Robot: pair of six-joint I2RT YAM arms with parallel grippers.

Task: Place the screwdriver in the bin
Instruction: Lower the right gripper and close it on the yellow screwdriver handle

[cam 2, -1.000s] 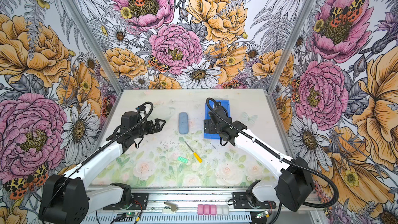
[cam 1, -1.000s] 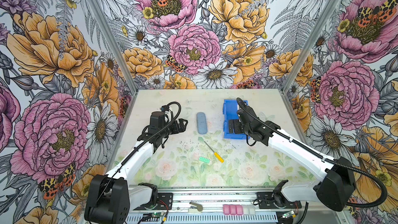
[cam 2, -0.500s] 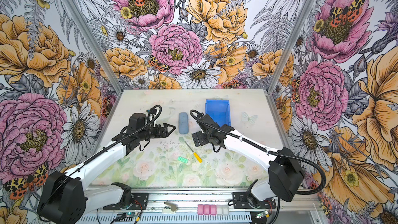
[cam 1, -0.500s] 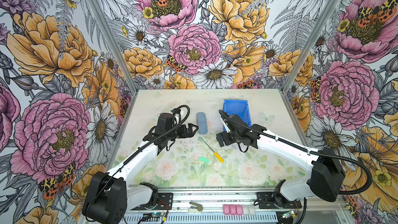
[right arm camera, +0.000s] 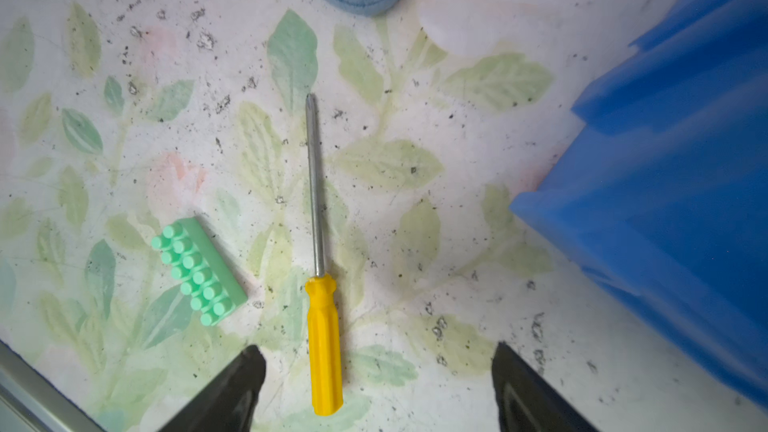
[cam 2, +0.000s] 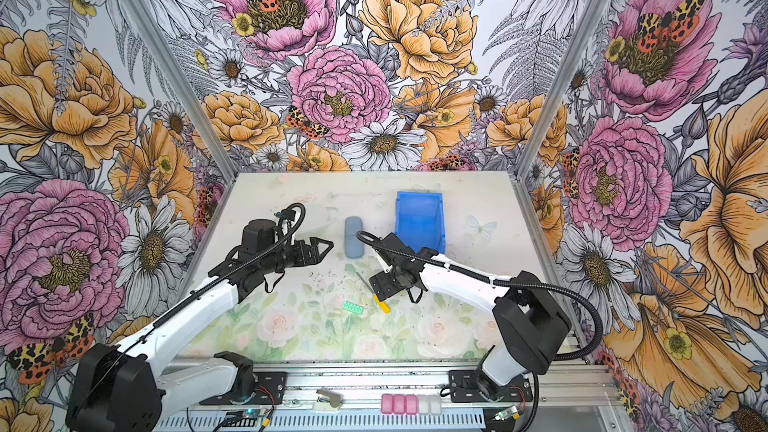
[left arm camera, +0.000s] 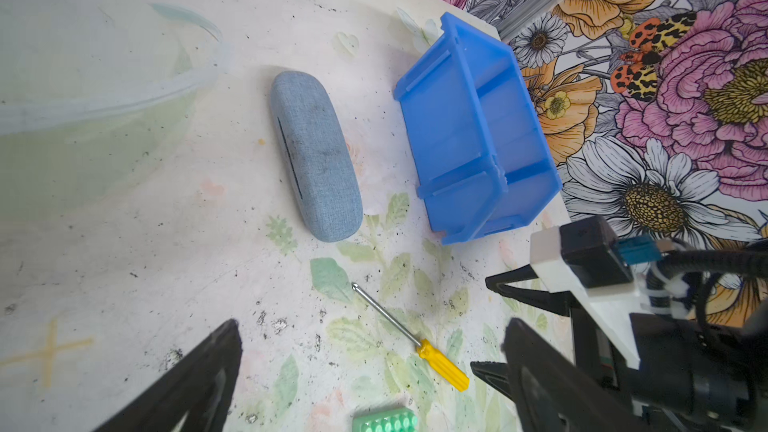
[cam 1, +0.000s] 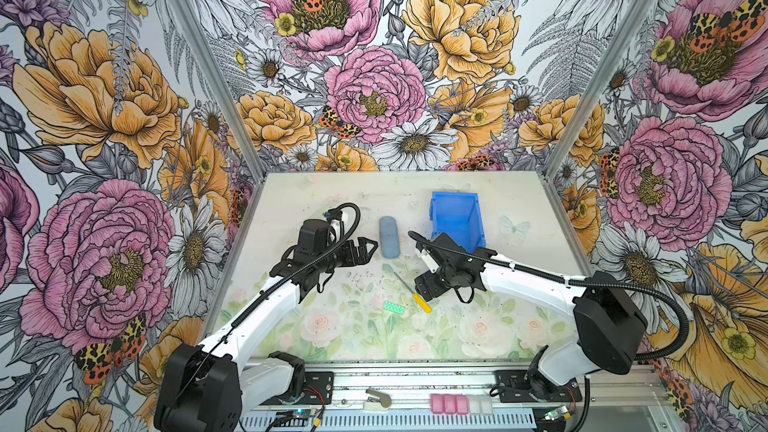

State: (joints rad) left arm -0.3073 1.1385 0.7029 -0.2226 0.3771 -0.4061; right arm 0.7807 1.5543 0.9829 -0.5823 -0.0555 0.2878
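Note:
The screwdriver (cam 1: 417, 296), yellow handle and thin metal shaft, lies flat on the table's middle in both top views (cam 2: 376, 296). My right gripper (cam 1: 423, 290) hangs low over its handle. In the right wrist view the handle (right arm camera: 323, 342) lies between the open fingers, touched by neither, and my right gripper (right arm camera: 376, 351) holds nothing. The blue bin (cam 1: 457, 218) stands upright behind the right wrist, with nothing showing inside (left arm camera: 469, 126). My left gripper (cam 1: 368, 249) is open and holds nothing; it floats left of the grey-blue case.
A grey-blue oblong case (cam 1: 389, 236) lies between the left gripper and the bin. A small green studded brick (right arm camera: 197, 272) rests close beside the screwdriver's handle. A clear plastic rim (left arm camera: 104, 93) sits at the back left. Floral walls close three sides.
My right gripper has left the bin and come forward and down over the screwdriver's handle. My left gripper has swung right, toward the case. Screwdriver, brick and case lie where they were.

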